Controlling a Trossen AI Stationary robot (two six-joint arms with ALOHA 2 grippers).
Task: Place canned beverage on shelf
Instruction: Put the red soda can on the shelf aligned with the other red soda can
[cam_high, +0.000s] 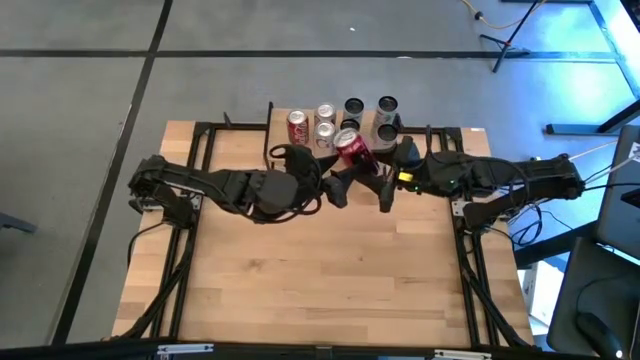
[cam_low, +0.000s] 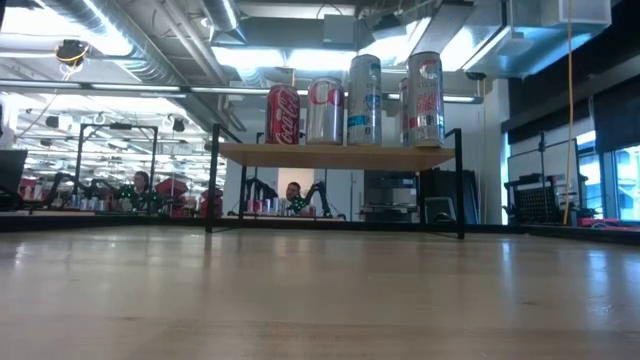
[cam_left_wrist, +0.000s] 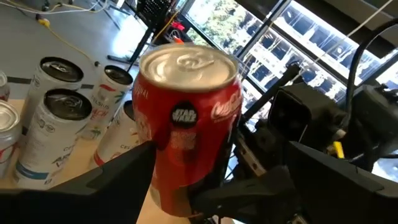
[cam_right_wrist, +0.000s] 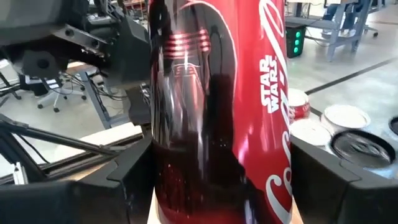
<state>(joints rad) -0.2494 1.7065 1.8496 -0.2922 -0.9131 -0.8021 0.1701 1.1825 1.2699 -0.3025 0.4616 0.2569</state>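
A red Coca-Cola can (cam_high: 355, 150) hangs tilted above the table, just in front of the shelf (cam_low: 340, 156). My right gripper (cam_high: 385, 185) is shut on it, coming from the right. My left gripper (cam_high: 335, 187) comes from the left and is open, with one finger on either side of the same can (cam_left_wrist: 186, 118). I cannot tell whether those fingers touch it. The can's silver top (cam_left_wrist: 188, 62) faces the left wrist camera. Several other cans (cam_low: 365, 100) stand upright on the shelf's wooden top. My right gripper pinches the can's side wall (cam_right_wrist: 171, 180) between its two fingers (cam_right_wrist: 127, 180), one on each opposite side of the body. The fingers come in about level from the table's right and lie across the can. The can is lifted clear of the table, its top leaning toward the far left.
The shelf's cans (cam_high: 325, 122) fill its top from left to right at the table's far edge, close behind both grippers. The black frame rails (cam_high: 190, 200) run along the table's left and right sides. The near half of the tabletop (cam_high: 320, 280) is bare wood.
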